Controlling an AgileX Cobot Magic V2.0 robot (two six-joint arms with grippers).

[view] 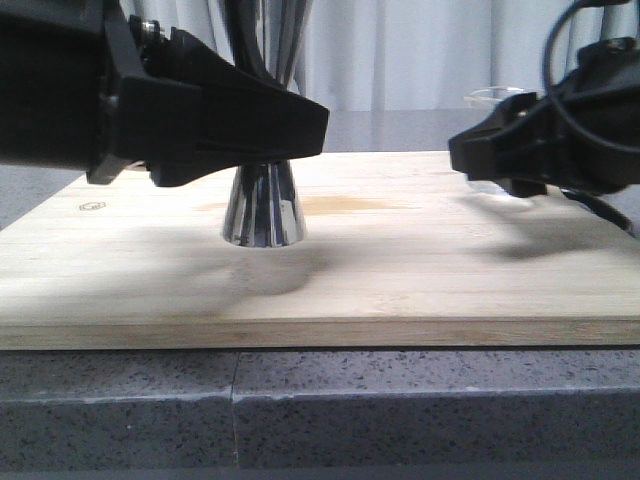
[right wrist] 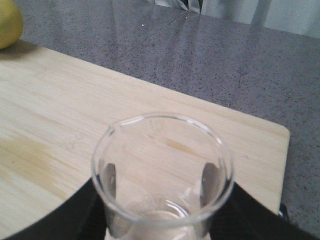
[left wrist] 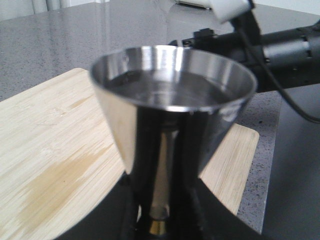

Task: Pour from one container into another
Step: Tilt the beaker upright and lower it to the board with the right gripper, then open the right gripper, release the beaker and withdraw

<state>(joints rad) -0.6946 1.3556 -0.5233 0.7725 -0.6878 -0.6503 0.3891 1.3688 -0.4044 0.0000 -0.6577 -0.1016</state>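
Your left hand (view: 262, 128) clamps the jigger (view: 263, 205), upright on the board (view: 400, 260), liquid inside. Your right hand (right wrist: 162, 220) clamps the beaker (right wrist: 162, 170), upright, well to the jigger's right.

Mirror-polished steel jigger (view: 263, 208), clear smooth glass beaker (right wrist: 162, 175), matt pale wood board (view: 400, 270), speckled grey stone counter (view: 400, 400).
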